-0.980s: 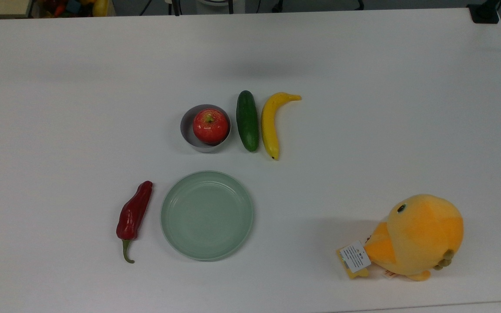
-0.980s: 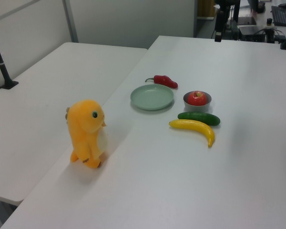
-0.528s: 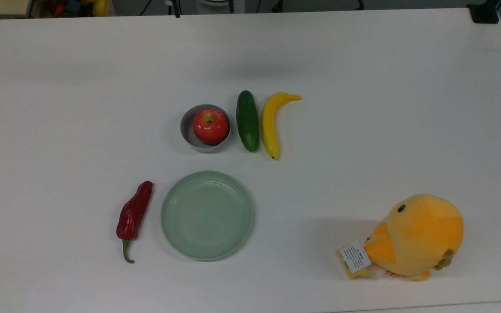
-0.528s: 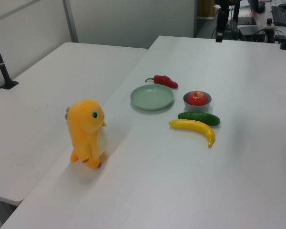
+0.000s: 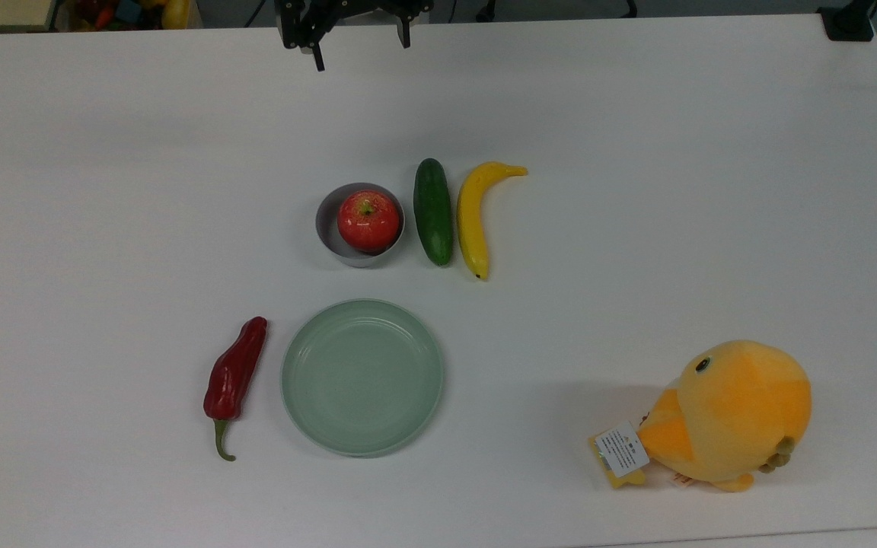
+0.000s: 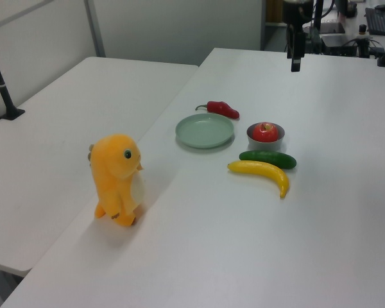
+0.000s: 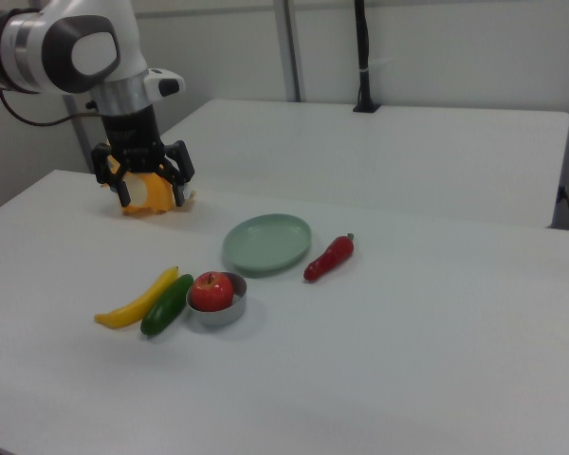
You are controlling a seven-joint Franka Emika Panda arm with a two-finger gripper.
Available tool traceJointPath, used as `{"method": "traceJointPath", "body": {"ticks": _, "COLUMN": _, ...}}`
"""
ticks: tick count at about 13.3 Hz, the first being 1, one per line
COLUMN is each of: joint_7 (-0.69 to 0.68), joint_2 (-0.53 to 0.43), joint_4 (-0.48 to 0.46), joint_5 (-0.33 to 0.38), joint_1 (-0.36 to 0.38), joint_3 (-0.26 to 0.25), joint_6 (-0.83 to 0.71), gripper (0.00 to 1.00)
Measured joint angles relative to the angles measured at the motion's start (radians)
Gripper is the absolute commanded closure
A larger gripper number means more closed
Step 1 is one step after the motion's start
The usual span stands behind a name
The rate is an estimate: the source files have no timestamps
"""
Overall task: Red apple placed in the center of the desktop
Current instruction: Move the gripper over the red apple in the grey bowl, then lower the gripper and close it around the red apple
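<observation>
The red apple (image 5: 368, 221) (image 6: 265, 132) (image 7: 211, 290) sits inside a small grey bowl (image 5: 323, 230) near the middle of the white desktop (image 5: 636, 190). My gripper (image 5: 362, 49) hangs open and empty above the desktop's far edge in the top view, well away from the apple. The right view has the gripper (image 7: 152, 192) high up, its fingers spread wide, with the yellow plush partly hidden behind it. In the left view the gripper (image 6: 296, 56) hovers beyond the bowl.
A green cucumber (image 5: 433, 211) and a yellow banana (image 5: 473, 217) lie just right of the bowl in the top view. A pale green plate (image 5: 362, 377) and a dark-red chili pepper (image 5: 235, 375) lie nearer. A yellow plush (image 5: 728, 415) stands at the lower right.
The gripper has come into the top view from the top edge and now reaches over the desktop's far edge. Nothing on the desktop has moved.
</observation>
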Motion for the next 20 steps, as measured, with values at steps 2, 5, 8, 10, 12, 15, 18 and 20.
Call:
{"method": "traceJointPath", "body": {"ticks": 2, "joint_7": -0.001, "joint_2": 0.02, "joint_4": -0.001, "joint_5": 0.0, "joint_1": 0.0, "joint_3": 0.0, "joint_6": 0.01, "gripper": 0.0}}
{"method": "traceJointPath", "body": {"ticks": 5, "joint_7": -0.003, "joint_2": 0.079, "joint_4": -0.019, "joint_5": 0.0, "joint_1": -0.011, "joint_3": 0.0, "joint_6": 0.113, "gripper": 0.0}}
{"method": "traceJointPath", "body": {"ticks": 8, "joint_7": -0.004, "joint_2": 0.131, "joint_4": -0.029, "joint_5": 0.0, "joint_1": -0.031, "joint_3": 0.0, "joint_6": 0.175, "gripper": 0.0}}
{"method": "traceJointPath", "body": {"ticks": 10, "joint_7": -0.004, "joint_2": 0.156, "joint_4": -0.049, "joint_5": 0.0, "joint_1": -0.035, "joint_3": 0.0, "joint_6": 0.221, "gripper": 0.0}}
{"method": "traceJointPath", "body": {"ticks": 12, "joint_7": 0.014, "joint_2": 0.174, "joint_4": -0.09, "joint_5": 0.0, "joint_1": -0.036, "joint_3": 0.0, "joint_6": 0.292, "gripper": 0.0}}
{"method": "traceJointPath", "body": {"ticks": 15, "joint_7": 0.026, "joint_2": 0.202, "joint_4": -0.127, "joint_5": 0.0, "joint_1": -0.036, "joint_3": 0.0, "joint_6": 0.359, "gripper": 0.0}}
{"method": "traceJointPath", "body": {"ticks": 18, "joint_7": 0.035, "joint_2": 0.222, "joint_4": -0.164, "joint_5": 0.001, "joint_1": -0.036, "joint_3": 0.001, "joint_6": 0.455, "gripper": 0.0}}
{"method": "traceJointPath", "body": {"ticks": 20, "joint_7": 0.053, "joint_2": 0.231, "joint_4": -0.205, "joint_5": 0.001, "joint_1": -0.036, "joint_3": 0.007, "joint_6": 0.533, "gripper": 0.0}}
